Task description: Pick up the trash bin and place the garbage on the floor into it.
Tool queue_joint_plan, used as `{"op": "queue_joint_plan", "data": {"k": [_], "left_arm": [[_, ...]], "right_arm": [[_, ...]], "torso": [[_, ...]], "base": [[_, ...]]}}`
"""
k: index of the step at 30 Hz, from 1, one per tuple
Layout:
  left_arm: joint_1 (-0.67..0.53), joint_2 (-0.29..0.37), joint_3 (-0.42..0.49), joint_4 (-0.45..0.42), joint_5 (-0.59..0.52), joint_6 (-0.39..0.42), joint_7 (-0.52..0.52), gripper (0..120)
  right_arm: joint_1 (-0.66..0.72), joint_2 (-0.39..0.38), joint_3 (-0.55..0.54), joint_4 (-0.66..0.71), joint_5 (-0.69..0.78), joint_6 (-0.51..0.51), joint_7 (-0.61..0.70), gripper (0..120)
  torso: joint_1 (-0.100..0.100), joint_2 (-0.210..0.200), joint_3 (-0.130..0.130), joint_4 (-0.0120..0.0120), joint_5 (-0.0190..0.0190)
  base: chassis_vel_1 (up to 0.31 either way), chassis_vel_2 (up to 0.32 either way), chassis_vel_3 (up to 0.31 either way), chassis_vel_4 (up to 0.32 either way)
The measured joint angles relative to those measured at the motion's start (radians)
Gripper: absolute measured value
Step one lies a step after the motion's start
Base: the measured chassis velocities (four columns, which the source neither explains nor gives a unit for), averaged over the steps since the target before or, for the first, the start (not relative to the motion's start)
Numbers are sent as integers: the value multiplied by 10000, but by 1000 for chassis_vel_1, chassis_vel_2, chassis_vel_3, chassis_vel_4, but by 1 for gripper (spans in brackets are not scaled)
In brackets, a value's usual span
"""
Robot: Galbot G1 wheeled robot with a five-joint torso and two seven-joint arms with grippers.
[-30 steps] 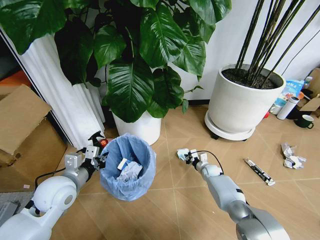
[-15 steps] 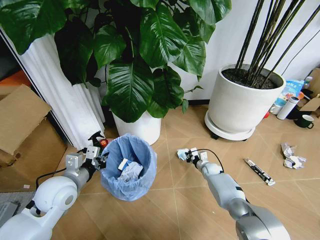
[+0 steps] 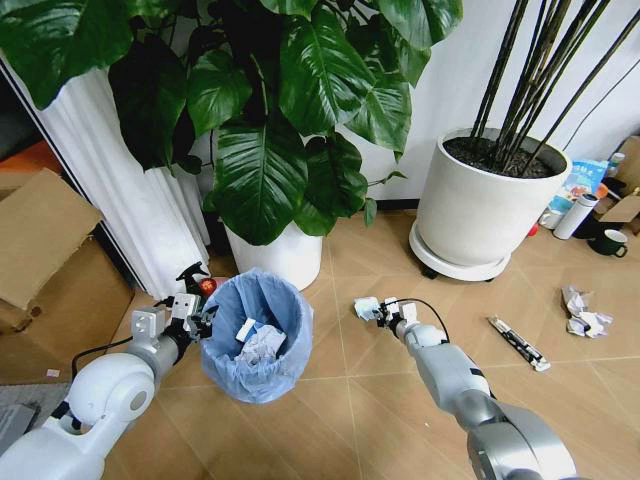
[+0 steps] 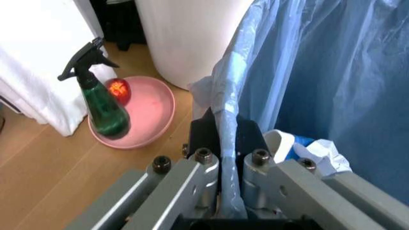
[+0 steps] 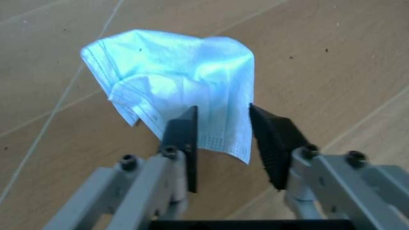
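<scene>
1. A green spray bottle [image 4: 102, 108] stands on a pink dish [image 4: 150, 112] beside a red ball [image 4: 119, 89]
2. Two white plant pots [image 3: 486, 205] stand by the wall
3. A cardboard box [image 3: 40, 245] lies at the floor's left edge
4. A dark mug [image 3: 610, 242] sits at the far right

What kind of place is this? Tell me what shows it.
Likely an office or lobby corner: large potted plants in white pots, wood-look tiled floor, and a cardboard box by the wall.
</scene>
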Motion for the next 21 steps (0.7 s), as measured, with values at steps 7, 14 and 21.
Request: {"op": "queue_joint_plan", "data": {"k": [7, 14, 21], "left_arm": [[-73, 18, 35, 69, 0, -24, 94, 0], [-186, 29, 46, 171, 21, -67, 156, 0], [-327, 41, 94, 256, 19, -95, 212, 0]], "right_arm": [[202, 173, 565, -369, -402, -119, 8, 58], [318, 199, 827, -531, -626, -284, -72, 84], [330, 198, 967, -564, -767, -283, -282, 90]], "torso": [[0, 0, 0, 0, 0], [0, 0, 0, 0, 0], [0, 0, 0, 0, -1]], "base": [[0, 0, 0, 0], [0, 0, 0, 0], [0, 0, 0, 0]]}}
